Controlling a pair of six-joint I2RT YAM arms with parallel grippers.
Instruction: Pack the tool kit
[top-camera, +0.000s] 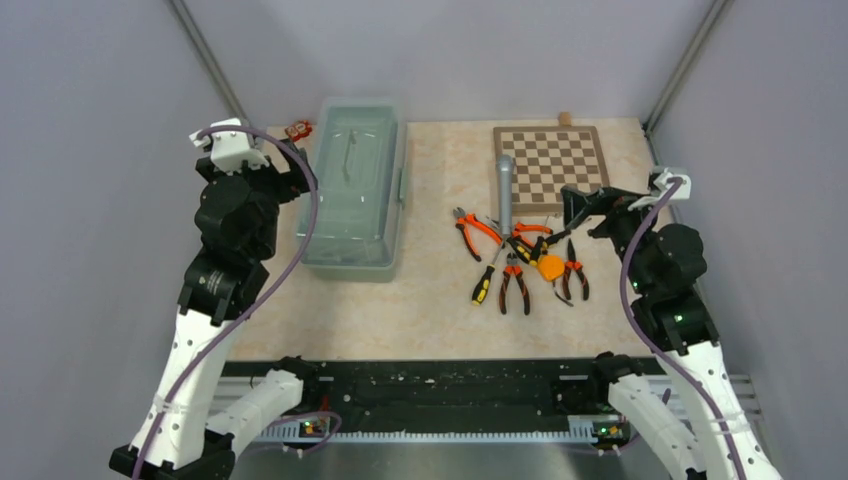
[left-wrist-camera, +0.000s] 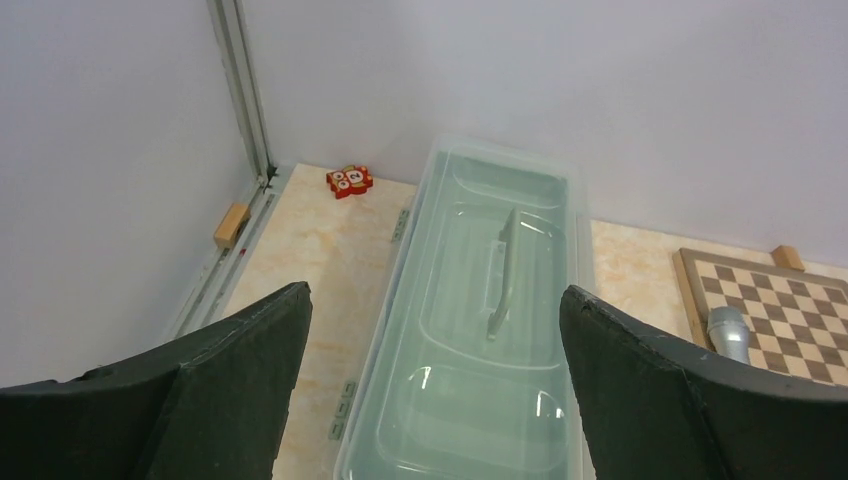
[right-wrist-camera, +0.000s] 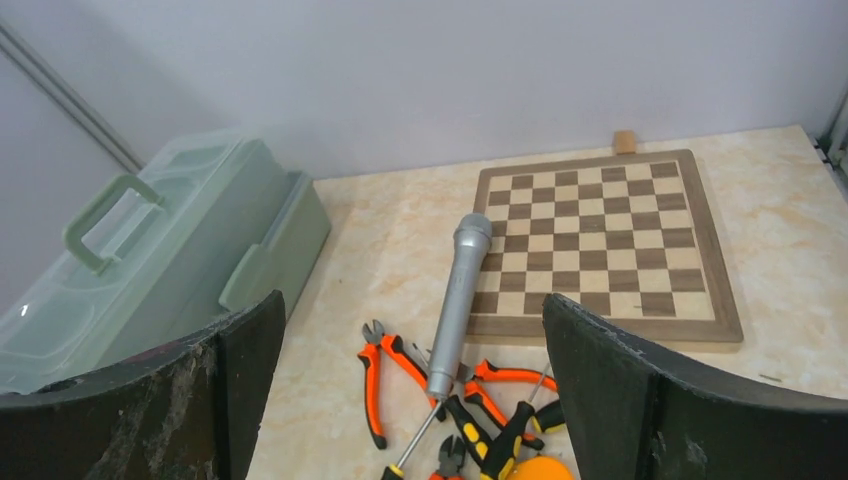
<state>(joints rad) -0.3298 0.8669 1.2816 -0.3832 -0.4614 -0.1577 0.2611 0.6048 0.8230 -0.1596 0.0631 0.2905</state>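
Observation:
The pale-green toolbox (top-camera: 353, 190) stands lid-closed at the table's back left, its handle on top (left-wrist-camera: 498, 275); the right wrist view catches it too (right-wrist-camera: 160, 270). Orange-handled pliers (top-camera: 474, 232) (right-wrist-camera: 385, 365), yellow-black screwdrivers (top-camera: 486, 280) (right-wrist-camera: 515, 435) and a small orange tape measure (top-camera: 551, 267) (right-wrist-camera: 540, 470) lie heaped right of centre. My left gripper (left-wrist-camera: 435, 310) hangs open above the box's near end, holding nothing. My right gripper (right-wrist-camera: 415, 320) hovers open over the tool heap, also with nothing in it.
A grey microphone (top-camera: 505, 190) (right-wrist-camera: 455, 300) lies from the wooden chessboard (top-camera: 550, 165) down onto the tools. A small red toy (top-camera: 297, 129) (left-wrist-camera: 349, 180) sits at the back left corner. Small wooden blocks (left-wrist-camera: 231, 224) (right-wrist-camera: 625, 141) lie by the walls.

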